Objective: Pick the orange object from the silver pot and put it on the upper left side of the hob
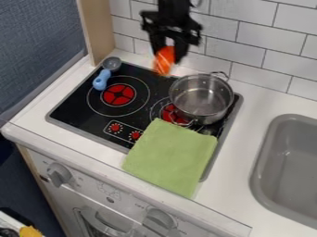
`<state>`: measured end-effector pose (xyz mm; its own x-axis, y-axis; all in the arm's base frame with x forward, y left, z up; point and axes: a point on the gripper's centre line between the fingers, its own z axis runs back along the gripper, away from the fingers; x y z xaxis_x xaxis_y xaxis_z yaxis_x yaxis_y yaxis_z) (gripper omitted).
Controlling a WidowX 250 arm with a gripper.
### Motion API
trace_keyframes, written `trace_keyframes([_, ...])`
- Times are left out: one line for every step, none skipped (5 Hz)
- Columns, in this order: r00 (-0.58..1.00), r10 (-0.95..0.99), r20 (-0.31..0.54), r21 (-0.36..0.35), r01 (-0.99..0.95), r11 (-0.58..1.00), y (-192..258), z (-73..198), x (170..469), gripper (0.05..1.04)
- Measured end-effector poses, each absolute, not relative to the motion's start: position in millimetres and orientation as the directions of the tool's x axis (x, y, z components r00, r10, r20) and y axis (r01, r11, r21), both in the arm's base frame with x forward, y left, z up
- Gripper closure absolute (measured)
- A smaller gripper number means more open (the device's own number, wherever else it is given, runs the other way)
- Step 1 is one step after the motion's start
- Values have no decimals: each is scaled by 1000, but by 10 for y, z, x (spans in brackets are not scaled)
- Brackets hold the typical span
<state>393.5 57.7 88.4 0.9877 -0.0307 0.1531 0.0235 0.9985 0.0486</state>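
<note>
The relation that counts is sideways: the black two-finger end effector (166, 54) hangs near the back edge of the black glass hob (77, 107), to the view's left of the shiny silver metal pot (197, 112); the upper left of the hob, the goal, lies further left and somewhat lower in the view. Its fingers are parted by about the width of the orange object (163, 61), which they appear to grip, one on either side; the object is out of the pot and dangles between and below them, its long axis close to upright with a slight lean. The next move, I judge, is a carry leftward and then a lowering, with how high the object hangs hard to tell from this slant; the long axis would likely need to tip over to lie flat. The light-blue-handled utensil with a round grey head (103, 80) rests along that same corner, so setting down just beside it, between it and the red-centred left burner (119, 94), seems wise; a knock there is the main risk.
</note>
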Motion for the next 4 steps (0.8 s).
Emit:
trace_keyframes([995,12,95,81,-19,997,962,709,3989,524])
trace_keyframes([1000,20,20,100,-22,995,1144,508,4011,524])
trace_keyframes([1000,7,-26,89,-4,996,1136,359,3982,524])
trace_keyframes([1000,-11,-29,84,14,996,1123,350,3985,444])
